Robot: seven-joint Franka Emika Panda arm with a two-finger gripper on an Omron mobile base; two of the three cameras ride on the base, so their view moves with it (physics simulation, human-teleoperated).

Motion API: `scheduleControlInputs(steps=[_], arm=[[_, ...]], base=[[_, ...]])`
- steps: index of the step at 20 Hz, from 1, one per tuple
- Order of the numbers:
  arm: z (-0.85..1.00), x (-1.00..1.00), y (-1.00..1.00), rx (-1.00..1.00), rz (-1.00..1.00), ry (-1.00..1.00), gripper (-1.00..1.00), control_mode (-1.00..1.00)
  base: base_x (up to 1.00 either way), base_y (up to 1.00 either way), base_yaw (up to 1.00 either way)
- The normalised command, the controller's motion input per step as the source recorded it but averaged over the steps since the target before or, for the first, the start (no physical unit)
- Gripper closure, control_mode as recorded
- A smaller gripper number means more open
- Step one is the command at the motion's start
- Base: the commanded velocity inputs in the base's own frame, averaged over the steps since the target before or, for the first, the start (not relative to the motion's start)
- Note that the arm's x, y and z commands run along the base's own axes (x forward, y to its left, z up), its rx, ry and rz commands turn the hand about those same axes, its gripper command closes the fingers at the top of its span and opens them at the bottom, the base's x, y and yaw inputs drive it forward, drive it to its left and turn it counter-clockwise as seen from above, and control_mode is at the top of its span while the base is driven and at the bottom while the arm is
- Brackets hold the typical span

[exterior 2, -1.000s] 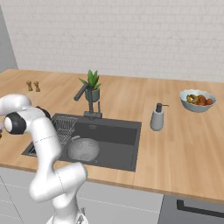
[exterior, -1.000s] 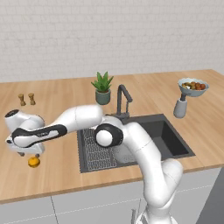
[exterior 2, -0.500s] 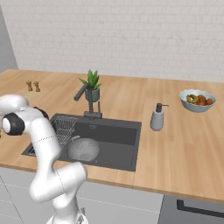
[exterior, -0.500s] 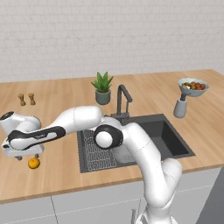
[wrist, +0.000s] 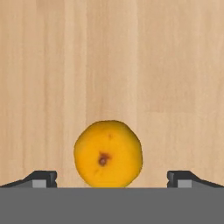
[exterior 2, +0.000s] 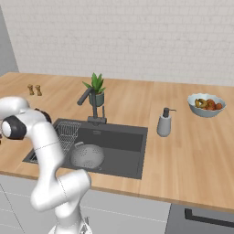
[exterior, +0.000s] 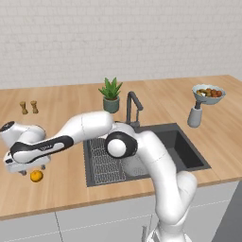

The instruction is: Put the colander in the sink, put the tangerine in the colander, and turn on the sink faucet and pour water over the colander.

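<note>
The tangerine [exterior: 36, 176] [wrist: 108, 154], small and bright orange, lies on the wooden counter left of the sink [exterior: 189, 153] [exterior 2: 119, 142]. My gripper [exterior: 33, 170] [wrist: 112, 179] hangs open just above it. In the hand view one fingertip stands on each side of the fruit, and neither touches it. The silver perforated colander [exterior 2: 87, 155] [exterior: 133, 166] sits in the dark basin, partly hidden by my arm in the left base view. At the back rim of the basin stands the dark faucet [exterior: 133, 107] [exterior 2: 89, 103], and no water runs from it.
A wire grid rack [exterior: 101, 163] [exterior 2: 64, 133] lies in the sink's left part. Behind the faucet stands a potted plant [exterior: 111, 96]. The soap dispenser [exterior 2: 164, 123] and a fruit bowl [exterior 2: 206, 104] are to the right. Two small shakers [exterior: 28, 107] stand at the back left.
The hand has come down closer to the tangerine, with its jaws still wide. The tangerine and the colander have not moved.
</note>
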Motion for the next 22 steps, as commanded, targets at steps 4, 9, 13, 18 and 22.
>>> scheduleControlInputs(steps=[4,9,13,18,22], arm=[[0.0,0.0,-0.24,0.0,0.18,0.0,-1.0,-1.0],[-0.01,-0.01,-0.1,0.0,0.19,0.0,-1.0,-1.0],[-0.03,-0.04,-0.02,0.0,0.2,0.0,-1.0,-1.0],[-0.07,-0.07,0.0,0.01,0.17,0.0,-1.0,-1.0],[-0.09,-0.08,0.0,0.02,0.15,0.0,-1.0,-1.0]], base=[[0.0,0.0,0.0],[0.0,0.0,0.0],[0.0,0.0,0.0],[0.0,0.0,0.0],[0.0,0.0,0.0]])
